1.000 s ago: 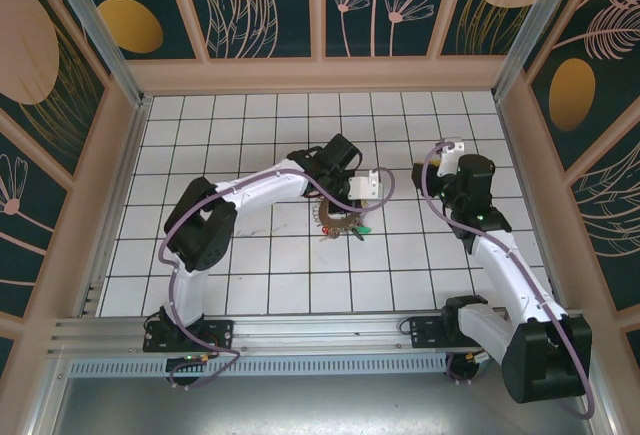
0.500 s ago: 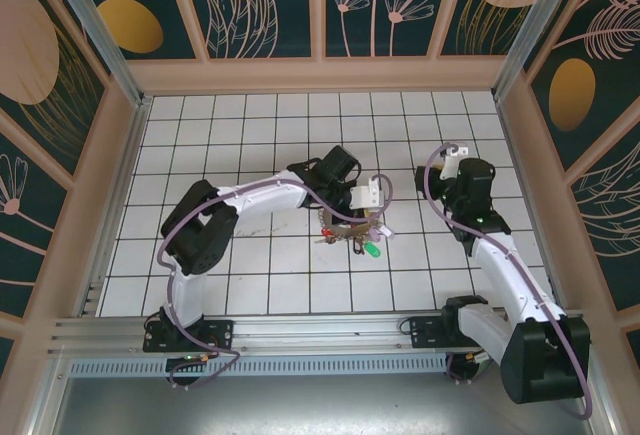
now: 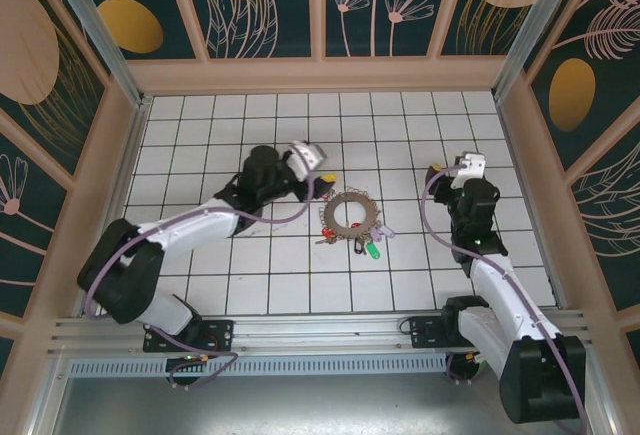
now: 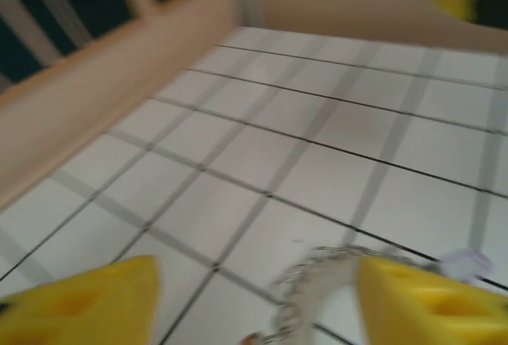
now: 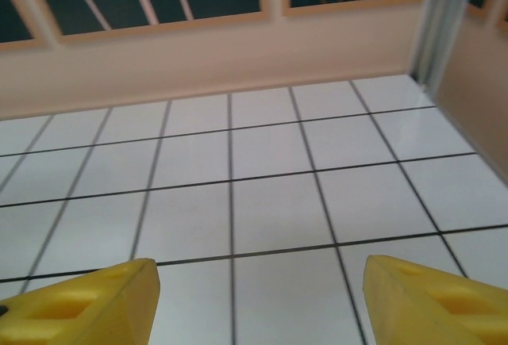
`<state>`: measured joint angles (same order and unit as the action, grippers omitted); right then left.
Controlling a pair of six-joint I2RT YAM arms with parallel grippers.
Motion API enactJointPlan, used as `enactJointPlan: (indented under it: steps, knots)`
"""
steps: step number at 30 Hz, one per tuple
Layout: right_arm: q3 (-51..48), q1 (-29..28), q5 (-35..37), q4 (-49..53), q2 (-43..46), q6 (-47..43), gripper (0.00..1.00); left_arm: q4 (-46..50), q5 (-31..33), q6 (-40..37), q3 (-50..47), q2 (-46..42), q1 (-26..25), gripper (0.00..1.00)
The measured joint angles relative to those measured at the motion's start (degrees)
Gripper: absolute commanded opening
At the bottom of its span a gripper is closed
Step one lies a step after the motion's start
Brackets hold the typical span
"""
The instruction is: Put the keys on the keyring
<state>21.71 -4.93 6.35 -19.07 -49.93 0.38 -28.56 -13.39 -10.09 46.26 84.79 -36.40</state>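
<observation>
This looks like a robot lab. A left arm (image 3: 190, 223) and a right arm (image 3: 497, 273) are bolted to a metal rail (image 3: 300, 330) by a white tiled table (image 3: 200, 125), with flower-painted walls (image 3: 260, 5) all around.

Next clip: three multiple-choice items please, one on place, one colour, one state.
1. The keyring lies: A on the tiles between the arms; B against the back wall; C on the front rail.
2. The wrist-view fingers are: A black; B yellow; C blue.
3. The left gripper is: A shut on a key; B shut on the keyring; C open.
A, it lies flat on the tiles mid-table; B, both wrist views show yellow; C, its fingers stand wide apart.
</observation>
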Motion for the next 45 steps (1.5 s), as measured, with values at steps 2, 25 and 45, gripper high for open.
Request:
enactJointPlan:
  steps: [2,25,45]
  knots:
    - [-2.5,1.0,1.8,-3.8,-0.9,-0.1,0.69,-3.8,4.7,3.8,-4.1,-2.7,2.6,0.99]
    - [-9.5,6.9,-3.3,-36.7,-27.7,-1.0,0.63,-14.1,30.1,16.2,-24.6,-17.5,22.6,0.99]
    - [-9.1,6.5,-5.8,-51.8,-37.9,0.0,0.99,-23.2,27.3,9.9,-27.7,-7.8,26.0,0.99]
